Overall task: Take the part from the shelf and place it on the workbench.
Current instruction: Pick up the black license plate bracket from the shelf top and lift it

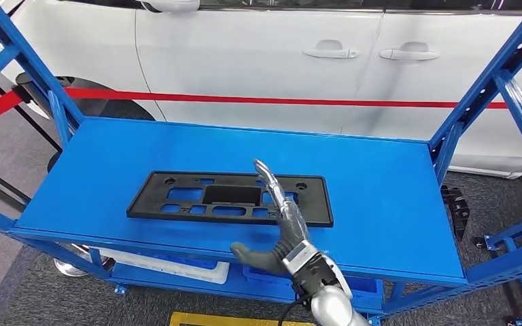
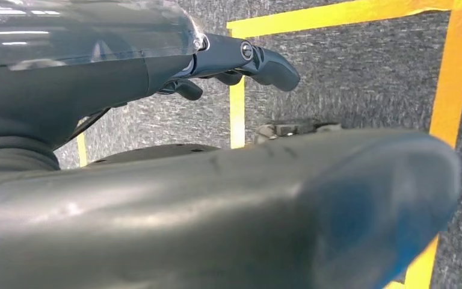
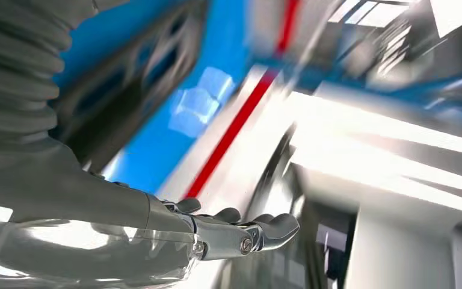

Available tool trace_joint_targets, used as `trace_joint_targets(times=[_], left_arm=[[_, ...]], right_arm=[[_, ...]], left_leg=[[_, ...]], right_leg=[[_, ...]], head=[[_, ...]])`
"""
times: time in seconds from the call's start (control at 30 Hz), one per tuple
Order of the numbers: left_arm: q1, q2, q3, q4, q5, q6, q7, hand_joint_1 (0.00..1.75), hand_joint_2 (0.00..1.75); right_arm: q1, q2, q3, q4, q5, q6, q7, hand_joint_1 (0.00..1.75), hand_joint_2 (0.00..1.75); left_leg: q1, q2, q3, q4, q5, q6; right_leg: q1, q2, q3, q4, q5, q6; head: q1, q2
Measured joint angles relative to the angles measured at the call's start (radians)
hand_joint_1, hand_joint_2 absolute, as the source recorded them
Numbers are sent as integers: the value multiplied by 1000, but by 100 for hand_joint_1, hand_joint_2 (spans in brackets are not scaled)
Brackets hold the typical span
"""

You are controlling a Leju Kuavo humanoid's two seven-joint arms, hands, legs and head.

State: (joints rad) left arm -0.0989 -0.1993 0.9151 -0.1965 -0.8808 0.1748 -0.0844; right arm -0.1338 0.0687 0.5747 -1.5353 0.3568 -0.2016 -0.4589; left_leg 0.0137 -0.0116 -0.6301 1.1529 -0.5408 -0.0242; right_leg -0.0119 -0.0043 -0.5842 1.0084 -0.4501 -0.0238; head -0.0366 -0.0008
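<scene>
The black plastic licence plate bracket point(image 1: 230, 197) lies flat on the blue shelf point(image 1: 380, 197), close to the shelf's front edge and a little towards its left end, long side parallel to that edge. It is a thin rectangular frame pierced with many cutouts and small holes, so it is probably light and fairly stiff, though long enough to flex or tip if lifted by one end. Lying flush on smooth painted metal, it offers little for fingers to get under; the front long rim, or the bars between the cutouts near the middle, look like the best places to take hold, keeping it balanced.

The right hand point(image 1: 282, 224) is raised over the front edge of the shelf, its fingers point(image 1: 272, 183) stretched out straight and close together, thumb out to the side, holding nothing; they overlap the bracket's right half in the head view, and whether they touch it I cannot tell. The right wrist view is blurred, showing the bracket point(image 3: 138, 78) beyond the hand.

The left hand point(image 2: 240, 60) hangs down over grey floor with yellow tape lines point(image 2: 445, 90), fingers loosely curled and empty
</scene>
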Motion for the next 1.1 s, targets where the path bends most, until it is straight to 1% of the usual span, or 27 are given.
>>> trace_joint_targets(times=[0.03, 0.07, 0.1, 0.13, 0.2, 0.23, 0.27, 0.3, 0.4, 0.43, 0.47, 0.53, 0.57, 0.6, 0.63, 0.67, 0.7, 0.73, 0.77, 0.8, 0.83, 0.9, 0.93, 0.97, 1.0, 1.07, 1.1], left_arm=[[1, -1, 3, 0, 3, 0, -5, 0, 0], [3, -1, 5, 0, 3, -1, -9, 0, 0], [5, -1, 6, 0, 3, -2, -12, 0, 0], [6, -1, 6, 0, 4, -3, -14, 0, 0], [6, -1, 8, 0, 5, -3, -18, 0, 0], [6, -2, 10, 0, 5, -3, -21, 0, 0], [4, -3, 12, 0, 5, -3, -24, 0, 0], [4, -4, 13, 0, 4, -3, -26, 0, 0], [5, -5, 14, 0, -1, -3, -27, 0, 0], [5, -6, 14, 0, -2, -3, -27, 0, 0], [4, -6, 15, 0, -3, -4, -27, 0, 0], [1, -6, 15, 0, -6, -4, -27, 0, 0], [0, -6, 15, 0, -7, -5, -26, 0, 0], [0, -5, 15, 0, -9, -6, -26, 0, 0], [0, -5, 15, 0, -11, -7, -26, 0, 0], [-1, -5, 15, 0, -11, -8, -26, 0, 0], [-1, -5, 15, 0, -12, -9, -26, 0, 0], [-3, -6, 15, 0, -13, -10, -27, 0, 0], [-4, -6, 15, 0, -13, -12, -27, 0, 0], [-5, -6, 15, 0, -14, -13, -27, 0, 0], [-6, -6, 15, 0, -14, -14, -27, 0, 0], [-7, -6, 15, 0, -16, -17, -27, 0, 0], [-8, -6, 15, 0, -17, -17, -27, 0, 0], [-9, -6, 15, 0, -18, -18, -27, 0, 0], [-10, -6, 15, 0, -18, -18, -28, 0, 0], [-9, -5, 15, 0, -16, -17, -29, 0, 0], [-7, -5, 15, 0, -15, -17, -30, 0, 0]], right_arm=[[0, -1, 5, 9, 84, -60, 9, 0, 175], [2, -2, 10, 19, 134, -94, 11, 0, 175], [3, -4, 15, 28, 170, -121, 11, 0, 175], [4, -6, 20, 38, 200, -145, 14, 0, 175], [-1, -9, 31, 60, 268, -199, 28, 0, 175], [-6, -10, 37, 71, 315, -233, 41, 0, 175], [-11, -10, 42, 82, 368, -269, 57, 0, 175], [-15, -10, 47, 91, 424, -305, 77, 0, 175], [-19, -10, 57, 110, 563, -381, 133, 0, 175], [-21, -10, 59, 115, 592, -395, 145, 0, 175], [-22, -11, 62, 119, 614, -406, 154, 0, 175], [-23, -11, 64, 129, 637, -414, 163, 0, 175], [-23, -13, 65, 134, 643, -415, 166, 0, 175], [-23, -14, 65, 140, 646, -415, 167, 0, 175], [-25, -16, 65, 145, 648, -412, 167, 0, 175], [-27, -17, 65, 149, 649, -408, 167, 0, 175], [-31, -18, 66, 152, 649, -403, 167, 0, 175], [-36, -19, 66, 154, 649, -399, 167, 0, 175], [-41, -19, 66, 155, 648, -395, 167, 0, 175], [-45, -20, 67, 156, 648, -391, 168, 0, 175], [-49, -22, 67, 158, 648, -387, 168, 0, 175], [-56, -26, 68, 161, 644, -375, 171, 0, 175], [-62, -28, 69, 162, 641, -369, 173, 0, 175], [-68, -30, 70, 163, 637, -362, 176, 0, 175], [-74, -31, 71, 164, 632, -357, 179, 0, 175], [-80, -36, 73, 169, 614, -352, 179, 0, 175], [-80, -39, 73, 171, 601, -352, 175, 0, 175]], left_leg=[[0, 2, -36, 77, -35, -2], [0, 3, -62, 130, -51, -4], [0, 3, -74, 153, -49, -5], [0, 4, -67, 136, -28, -5], [0, 7, -9, 11, 43, 0], [-1, 9, 22, -56, 67, 3], [-2, 11, 42, -101, 79, 9], [-4, 11, 52, -123, 80, 15], [-4, 6, 55, -132, 81, 34], [-4, 6, 57, -136, 84, 40], [-2, 6, 59, -140, 86, 45], [-2, 6, 59, -140, 86, 50], [-3, 6, 60, -140, 85, 51], [-3, 5, 60, -140, 85, 52], [-3, 4, 61, -139, 84, 52], [-3, 3, 64, -139, 82, 51], [-3, 2, 67, -139, 81, 49], [-5, 1, 68, -138, 79, 46], [-6, 0, 69, -138, 77, 42], [-7, 0, 69, -138, 75, 37], [-8, 0, 69, -139, 75, 32], [-6, 0, 71, -139, 72, 20], [-6, 1, 67, -128, 63, 15], [-6, 2, 54, -97, 42, 11], [-5, 4, 31, -46, 13, 8], [-3, 4, -33, 88, -46, 3], [-3, 5, -55, 131, -55, 2]], right_leg=[[2, -2, 0, 0, -1, -4], [3, -3, 1, 1, -2, -5], [4, -3, 2, 2, -4, -6], [5, -3, 4, 2, -5, -6], [5, -3, 7, 7, -10, -3], [7, -3, 6, 12, -14, 1], [9, -3, 4, 16, -16, 6], [10, -3, 2, 19, -18, 11], [9, -5, 1, 23, -23, 25], [8, -4, -6, 41, -36, 31], [7, -3, -22, 77, -58, 36], [4, -1, -79, 193, -115, 43], [3, -1, -108, 247, -133, 45], [2, -1, -126, 277, -135, 46], [1, -1, -128, 274, -119, 46], [1, -1, -111, 232, -86, 43], [0, 0, -81, 166, -48, 39], [2, 1, -50, 101, -21, 34], [4, 2, -28, 52, -4, 30], [7, 4, -16, 26, 1, 27], [10, 5, -14, 19, -2, 24], [7, 5, -13, 13, 0, 15], [4, 4, -11, 9, 2, 9], [2, 3, -8, 4, 4, 3], [1, 1, -7, 2, 5, -1], [4, -1, -7, 3, 4, -7], [5, -1, -7, 4, 3, -8]], head=[[0, 0], [0, 0], [0, 0], [0, 0], [0, 0], [0, 0], [0, 0], [1, 0], [1, 0], [2, 0], [2, 0], [3, 0], [3, 0], [3, 0], [3, 0], [3, 0], [3, 0], [3, 0], [3, 0], [2, 0], [2, 0], [2, 0], [2, 0], [1, 0], [1, 0], [0, 0], [0, 0]])
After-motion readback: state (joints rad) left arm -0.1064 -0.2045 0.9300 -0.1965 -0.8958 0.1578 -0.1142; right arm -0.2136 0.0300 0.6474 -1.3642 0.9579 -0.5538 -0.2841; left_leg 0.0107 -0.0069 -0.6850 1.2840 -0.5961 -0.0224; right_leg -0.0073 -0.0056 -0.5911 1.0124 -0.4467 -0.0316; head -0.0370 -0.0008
